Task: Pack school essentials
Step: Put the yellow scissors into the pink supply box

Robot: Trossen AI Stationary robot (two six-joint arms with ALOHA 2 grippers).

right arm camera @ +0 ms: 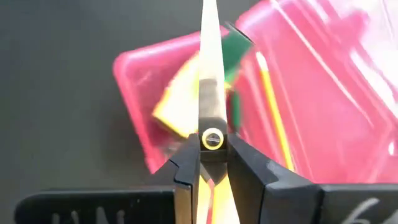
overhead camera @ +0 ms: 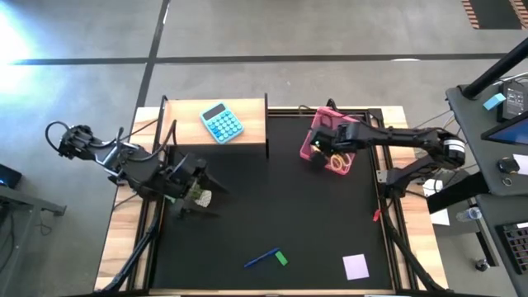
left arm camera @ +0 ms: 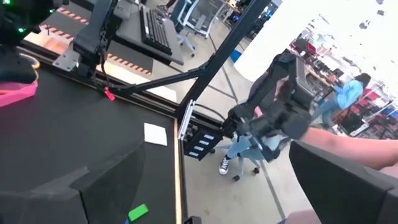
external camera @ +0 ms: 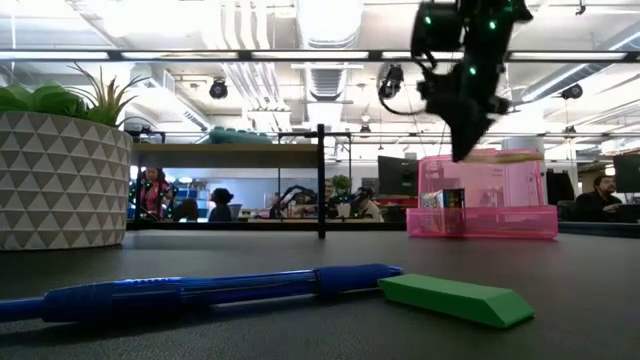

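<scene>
— Right gripper (right arm camera: 213,163) first: what has it got?

— My right gripper is clamped on the scissors (right arm camera: 210,81) at the pivot screw, blades closed and pointing away from the wrist. From overhead it hangs above the pink case (overhead camera: 320,125) at the far right of the black mat (overhead camera: 272,198), and the yellow handles (overhead camera: 340,162) show just below the fingers. The low view has the arm coming down over the case's open lid.

— What is in the case?

— Past the blades I make out something yellow, something green and a thin orange pencil (right arm camera: 273,109) lying on the pink plastic. The picture is too blurred for me to name more.

— And on the mat?

— Near the front edge, the blue pen (overhead camera: 261,258) and the green eraser (overhead camera: 281,258) lie just beside each other. The lilac note pad (overhead camera: 355,266) sits to their right, apart from them.

— The left arm?

— My left gripper (overhead camera: 191,188) waits at the mat's left side, close to the potted plant (external camera: 60,165); I cannot tell how its fingers stand. A blue calculator (overhead camera: 221,123) lies on the wooden board at the back.
</scene>
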